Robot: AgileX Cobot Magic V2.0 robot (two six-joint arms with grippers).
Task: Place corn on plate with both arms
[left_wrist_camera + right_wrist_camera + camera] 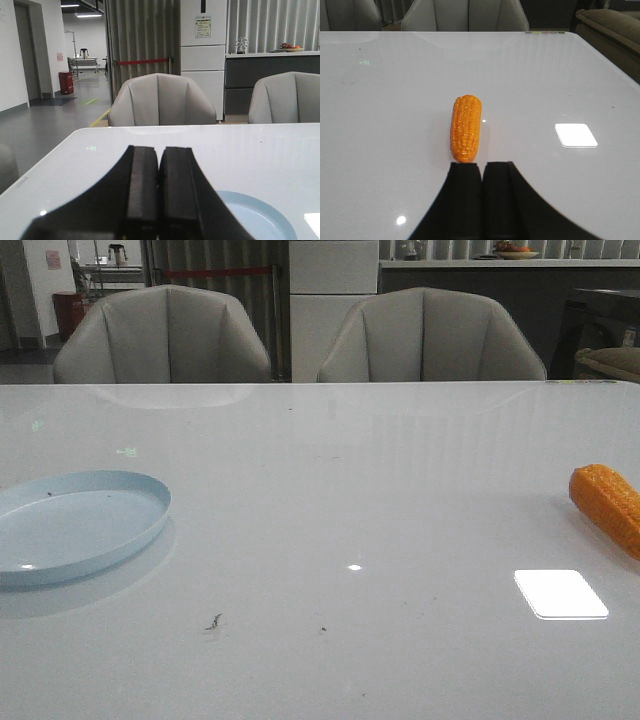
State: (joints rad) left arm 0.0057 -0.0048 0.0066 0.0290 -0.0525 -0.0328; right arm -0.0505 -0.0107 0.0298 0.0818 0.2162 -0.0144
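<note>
The orange corn [610, 505] lies on the white table at the far right edge of the front view, partly cut off. In the right wrist view the corn [466, 128] lies lengthwise just beyond my right gripper [482, 165], which is shut and empty. The pale blue plate [40, 550] sits on the table at the left. In the left wrist view a part of the plate [265, 220] shows beside my left gripper [160, 149], which is shut and empty. Neither gripper shows in the front view.
Two grey chairs [165, 335] [430, 335] stand behind the table's far edge. A bright light reflection [560, 593] lies on the table near the corn. Small dark specks [214, 621] lie near the front.
</note>
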